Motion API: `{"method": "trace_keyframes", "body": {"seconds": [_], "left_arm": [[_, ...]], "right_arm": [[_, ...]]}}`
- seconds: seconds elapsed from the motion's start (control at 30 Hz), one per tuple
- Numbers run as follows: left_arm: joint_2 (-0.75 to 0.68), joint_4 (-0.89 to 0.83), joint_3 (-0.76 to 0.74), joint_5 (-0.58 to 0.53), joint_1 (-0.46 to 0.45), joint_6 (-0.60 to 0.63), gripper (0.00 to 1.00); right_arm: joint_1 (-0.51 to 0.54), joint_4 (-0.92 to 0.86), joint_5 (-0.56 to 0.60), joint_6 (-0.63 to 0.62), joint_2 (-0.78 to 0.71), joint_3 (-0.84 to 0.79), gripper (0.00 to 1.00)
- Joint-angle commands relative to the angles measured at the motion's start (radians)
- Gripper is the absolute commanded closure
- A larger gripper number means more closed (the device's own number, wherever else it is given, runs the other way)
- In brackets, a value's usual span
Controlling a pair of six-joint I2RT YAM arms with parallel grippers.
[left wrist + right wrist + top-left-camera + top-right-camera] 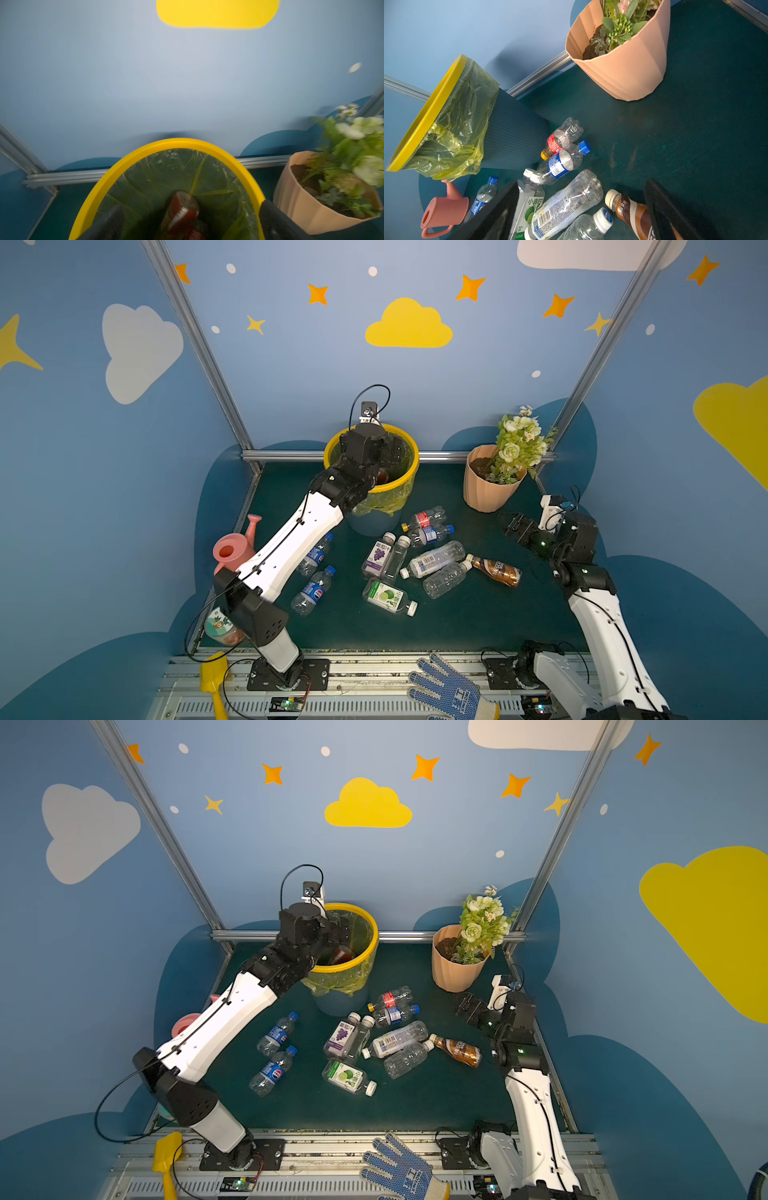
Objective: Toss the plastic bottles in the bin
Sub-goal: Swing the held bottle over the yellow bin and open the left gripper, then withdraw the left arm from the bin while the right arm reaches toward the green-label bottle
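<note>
The bin point(409, 483) point(368, 959) with a yellow rim and bag liner stands at the back of the green mat. My left gripper point(390, 456) point(191, 224) is open over its mouth. A red can point(180, 212) point(340, 957) is loose inside the bin, below and between the spread fingers point(276, 220). Several plastic bottles lie on the mat, among them a Pepsi one point(313, 591), a lime-label one point(388, 597), a clear one point(436, 560) point(566, 203) and a brown one point(496, 570) point(631, 214). My right gripper point(515, 526) point(581, 216) hangs open above the mat, right of the pile.
A peach flower pot point(490, 485) point(623, 68) with flowers stands at the back right. A pink watering can point(235, 547) and a squat jar point(220, 626) sit by the left arm. A yellow shovel point(214, 676) and a blue glove point(449, 689) lie on the front rail.
</note>
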Motion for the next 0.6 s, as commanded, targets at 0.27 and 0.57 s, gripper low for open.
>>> {"method": "trace_keyframes", "body": {"seconds": [0.27, 0.57], "left_arm": [[-0.374, 0.188, -0.359, -0.175, -0.021, 0.0, 0.0], [-0.58, 0.023, -0.564, -0.223, 0.123, -0.202, 0.0]], "right_arm": [[0.111, 0.011, -0.003, -0.1, 0.028, 0.04, 0.08], [0.369, 0.002, 0.03, -0.261, 0.101, 0.108, 0.09]]}}
